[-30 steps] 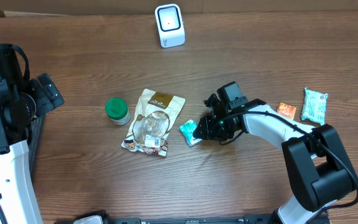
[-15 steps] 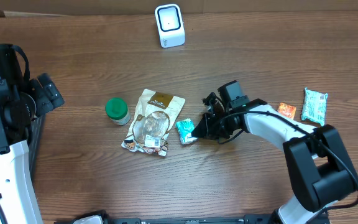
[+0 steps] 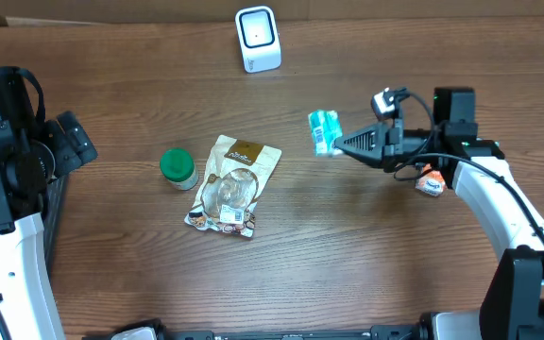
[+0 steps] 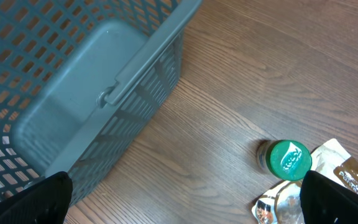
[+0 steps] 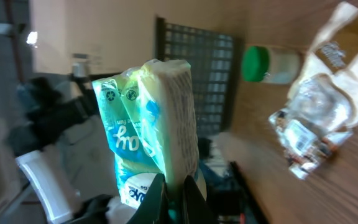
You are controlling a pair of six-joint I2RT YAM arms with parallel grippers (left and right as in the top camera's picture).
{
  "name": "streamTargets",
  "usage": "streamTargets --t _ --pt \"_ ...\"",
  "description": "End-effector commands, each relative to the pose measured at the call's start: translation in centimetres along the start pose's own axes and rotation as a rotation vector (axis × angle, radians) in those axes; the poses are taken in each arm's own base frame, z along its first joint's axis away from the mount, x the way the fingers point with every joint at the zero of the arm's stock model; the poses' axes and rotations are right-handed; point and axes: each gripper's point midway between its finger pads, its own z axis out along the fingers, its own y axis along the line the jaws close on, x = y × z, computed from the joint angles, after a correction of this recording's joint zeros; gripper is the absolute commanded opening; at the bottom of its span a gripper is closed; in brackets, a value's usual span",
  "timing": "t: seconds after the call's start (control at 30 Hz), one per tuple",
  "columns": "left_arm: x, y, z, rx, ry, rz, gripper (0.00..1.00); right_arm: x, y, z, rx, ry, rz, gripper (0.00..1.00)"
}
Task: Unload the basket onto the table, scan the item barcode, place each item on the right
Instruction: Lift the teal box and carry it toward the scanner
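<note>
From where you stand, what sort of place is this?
Most likely a lab bench set up as a mock shop checkout: a white barcode scanner on a wooden table, grocery items such as a snack pouch and a teal packet, and a grey basket.

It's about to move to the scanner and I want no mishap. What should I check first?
1. Right gripper shut on packet: ok.
2. Packet lifted off table: ok.
3. Way to scanner free: ok.
4. Barcode facing scanner: cannot tell.
5. Left gripper open, far off by basket: ok.
</note>
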Motion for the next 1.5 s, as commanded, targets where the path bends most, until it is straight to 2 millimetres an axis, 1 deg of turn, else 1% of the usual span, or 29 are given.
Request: streamTargets --t 0.0,0.07,0.23,0.37,0.47,0.63,0.77,0.8,0.83,0.87,0.9,0.93,0.97,1.0,1.03,1.1,1.17,1.2,1.23,1.27,1.3,1.33,1.37,1.4,1.43,1.47 --pt "-0.2 0.4 -0.4 -0.005 -0.014 -0.026 1.0 -0.2 2.3 -0.8 -0.069 0.036 0.141 0.04" --pt "-0.2 0.4 -0.4 -0.005 -0.014 -0.026 1.0 -0.7 2.8 -0.8 -0.066 0.039 0.195 0.04" --pt "-0.2 0.4 -0.4 -0.005 -0.014 -0.026 1.0 -1.7 4.4 -0.8 -0.061 0.045 0.239 0.04" --pt "-0.2 0.4 -0.4 -0.005 -0.014 -0.026 1.0 -2.2 5.9 -0.9 -0.059 0.044 0.157 0.04" --pt "-0.2 0.4 -0.4 -0.005 -0.014 -0.026 1.0 -2.3 6.2 -0.9 -0.059 0.043 0.114 0.04" --pt "-0.2 0.4 -0.4 -0.005 -0.014 -0.026 1.0 -1.4 6.3 0.8 -0.067 0.083 -0.027 0.04" --pt "-0.2 0.4 -0.4 -0.005 -0.014 -0.026 1.0 -0.3 5.9 3.5 -0.071 0.122 -0.103 0.04" --pt "-0.2 0.4 -0.4 -0.005 -0.015 -0.026 1.0 0.3 5.0 5.2 -0.053 0.126 -0.105 0.04" --pt "-0.2 0.4 -0.4 -0.005 -0.014 -0.026 1.0 0.4 4.3 6.0 -0.031 0.111 -0.111 0.04" --pt "-0.2 0.4 -0.4 -0.005 -0.014 -0.026 1.0 0.4 3.9 6.3 -0.016 0.1 -0.108 0.04" --pt "-0.2 0.4 -0.4 -0.005 -0.014 -0.026 1.0 0.0 1.8 7.0 0.068 0.042 -0.081 0.04" --pt "-0.2 0.4 -0.4 -0.005 -0.014 -0.026 1.0 -0.2 0.6 7.2 0.119 0.011 -0.07 0.04" --pt "-0.2 0.4 -0.4 -0.005 -0.014 -0.026 0.99 -0.5 -1.0 7.3 0.194 -0.028 -0.053 0.04" --pt "-0.2 0.4 -0.4 -0.005 -0.014 -0.026 1.0 -0.7 -3.4 7.2 0.314 -0.078 -0.027 0.04" --pt "-0.2 0.4 -0.4 -0.005 -0.014 -0.026 1.0 -0.6 -5.1 7.1 0.407 -0.105 -0.013 0.04" --pt "-0.2 0.4 -0.4 -0.005 -0.014 -0.026 1.0 0.1 -7.1 7.0 0.535 -0.116 -0.007 0.04" --pt "-0.2 0.4 -0.4 -0.005 -0.014 -0.026 1.0 0.5 -7.8 7.1 0.622 -0.11 -0.02 0.04" --pt "-0.2 0.4 -0.4 -0.005 -0.014 -0.026 1.0 0.5 -8.0 6.6 0.722 -0.116 -0.038 0.04" --pt "-0.2 0.4 -0.4 -0.005 -0.014 -0.026 1.0 0.1 -7.8 5.9 0.825 -0.132 -0.065 0.04" --pt "-0.2 0.4 -0.4 -0.005 -0.014 -0.026 1.0 -0.3 -7.4 5.4 0.891 -0.149 -0.083 0.04" --pt "-0.2 0.4 -0.4 -0.005 -0.014 -0.026 1.0 -1.5 -5.6 4.2 1.02 -0.2 -0.143 0.04" --pt "-0.2 0.4 -0.4 -0.005 -0.014 -0.026 1.0 -3.1 -3.2 3.1 1.118 -0.279 -0.208 0.04" --pt "-0.2 0.4 -0.4 -0.005 -0.015 -0.026 1.0 -4.2 -1.4 2.5 1.17 -0.341 -0.257 0.04" --pt "-0.2 0.4 -0.4 -0.005 -0.014 -0.026 1.0 -5.0 -0.3 2.2 1.196 -0.378 -0.294 0.04" --pt "-0.2 0.4 -0.4 -0.005 -0.014 -0.026 1.0 -6.1 1.3 1.9 1.225 -0.43 -0.355 0.04" --pt "-0.2 0.4 -0.4 -0.005 -0.014 -0.026 1.0 -7.6 3.1 1.6 1.256 -0.504 -0.426 0.04"
